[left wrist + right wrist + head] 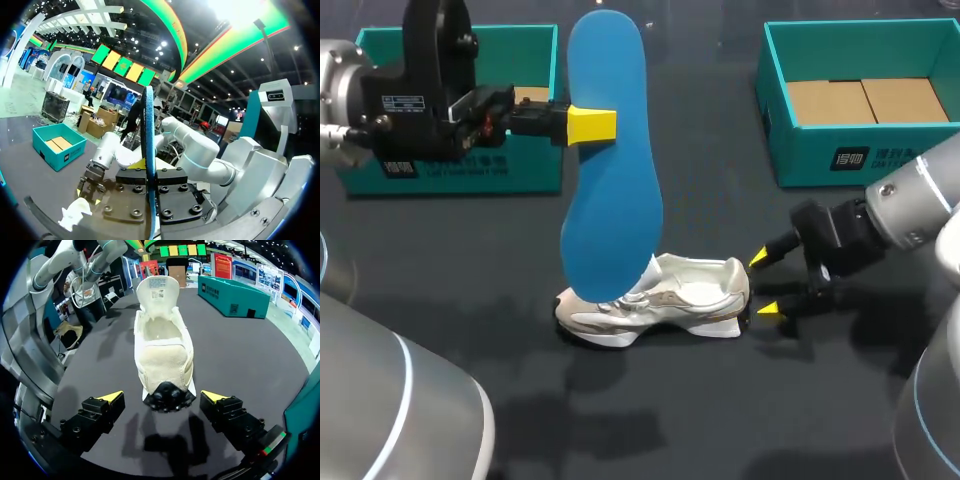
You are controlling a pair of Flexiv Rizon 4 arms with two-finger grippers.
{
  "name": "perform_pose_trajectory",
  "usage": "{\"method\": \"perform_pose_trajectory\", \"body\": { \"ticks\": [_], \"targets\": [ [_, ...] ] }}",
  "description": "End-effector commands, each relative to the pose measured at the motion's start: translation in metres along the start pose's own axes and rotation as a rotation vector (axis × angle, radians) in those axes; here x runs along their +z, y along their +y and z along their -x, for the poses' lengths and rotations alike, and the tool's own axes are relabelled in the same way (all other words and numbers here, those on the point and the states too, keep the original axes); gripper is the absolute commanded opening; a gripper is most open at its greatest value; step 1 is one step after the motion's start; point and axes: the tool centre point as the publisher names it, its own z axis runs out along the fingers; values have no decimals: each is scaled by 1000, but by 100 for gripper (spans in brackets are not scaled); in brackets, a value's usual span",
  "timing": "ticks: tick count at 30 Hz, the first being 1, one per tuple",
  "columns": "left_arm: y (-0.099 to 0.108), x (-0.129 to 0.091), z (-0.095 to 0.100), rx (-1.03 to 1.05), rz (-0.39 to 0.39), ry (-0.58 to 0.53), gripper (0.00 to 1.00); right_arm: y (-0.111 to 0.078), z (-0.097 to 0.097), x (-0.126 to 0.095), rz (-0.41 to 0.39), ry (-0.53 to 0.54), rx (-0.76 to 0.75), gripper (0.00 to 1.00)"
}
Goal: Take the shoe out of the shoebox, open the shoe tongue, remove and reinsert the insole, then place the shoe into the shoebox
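— Your left pincer (590,125)?
— Clamped on the blue insole (610,200); long axis upright, lower end above the white shoe (690,295), which lay on the desk (720,400).
— Your right pincer (765,285)?
— Wide, heel between its fingers, untouched.

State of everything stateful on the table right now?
insole: out of shoe, held aloft
shoe: upright on table, tongue open
left end effector: shut on insole
right end effector: open, at shoe's heel
right box: open, no shoe inside
left box: open

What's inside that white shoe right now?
The shoe holds only its bare cream footbed; the blue insole is out, gripped by the left pincer. Its toe end is hidden behind the raised tongue.
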Motion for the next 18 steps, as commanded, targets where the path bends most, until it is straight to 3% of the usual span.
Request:
{"method": "perform_pose_trajectory", "body": {
  "ticks": [1, 14, 18],
  "targets": [
    [-1, 2, 1, 0, 0, 1, 0, 15, -6, -13, -327, -28, 66, 100],
    [-1, 2, 1, 0, 0, 1, 0, 15, -6, -13, -327, -28, 66, 100],
    [-1, 2, 1, 0, 0, 1, 0, 32, -13, -18, -426, -86, 56, 100]
  ]
}}
